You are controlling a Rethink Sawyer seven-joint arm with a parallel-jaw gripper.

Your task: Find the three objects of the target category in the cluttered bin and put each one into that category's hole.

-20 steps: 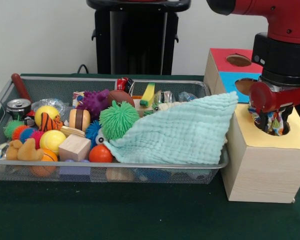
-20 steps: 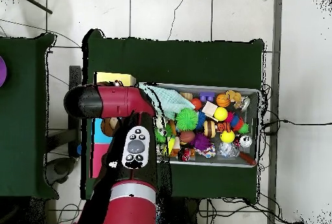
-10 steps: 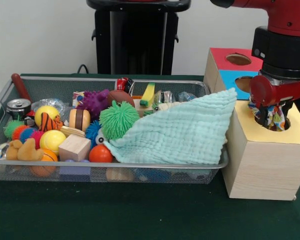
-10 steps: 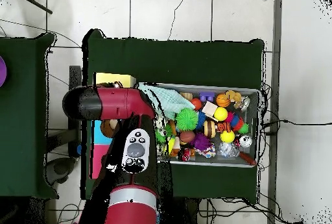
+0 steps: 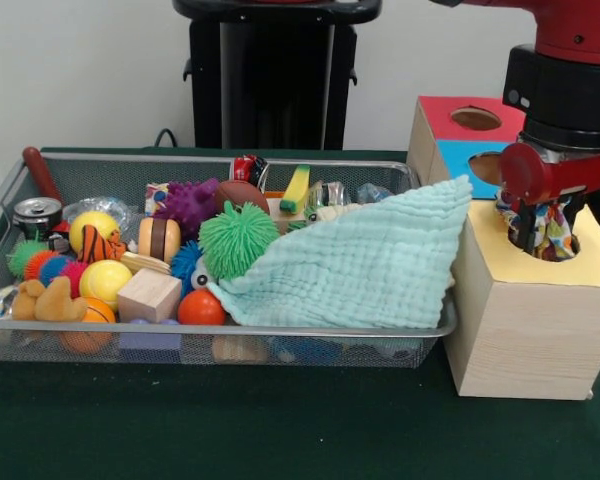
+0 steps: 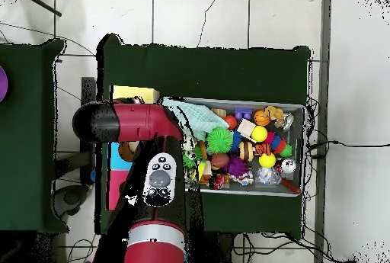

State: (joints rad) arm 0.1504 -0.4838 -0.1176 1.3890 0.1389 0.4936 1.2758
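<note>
My gripper (image 5: 542,228) hangs over the round hole (image 5: 558,252) in the yellow top of the wooden box (image 5: 525,330), right of the bin. It is shut on a small multicoloured patterned cloth (image 5: 553,232), whose lower end dangles at the hole's mouth. A large mint-green cloth (image 5: 360,265) lies draped over the right end of the wire bin (image 5: 230,328), one corner reaching up against the box. In the overhead view the red arm (image 6: 133,120) hides the gripper and most of the box; only yellow, blue and red strips show.
The bin holds many toys: a green spiky ball (image 5: 237,238), a purple spiky ball (image 5: 190,203), yellow balls (image 5: 104,280), a wooden cube (image 5: 149,295), a can (image 5: 36,213). Behind the yellow section are blue and red sections, the red one with its own hole (image 5: 477,118).
The gripper has risen a little above the yellow hole, and the patterned cloth has come up with it. The bin's contents are unchanged.
</note>
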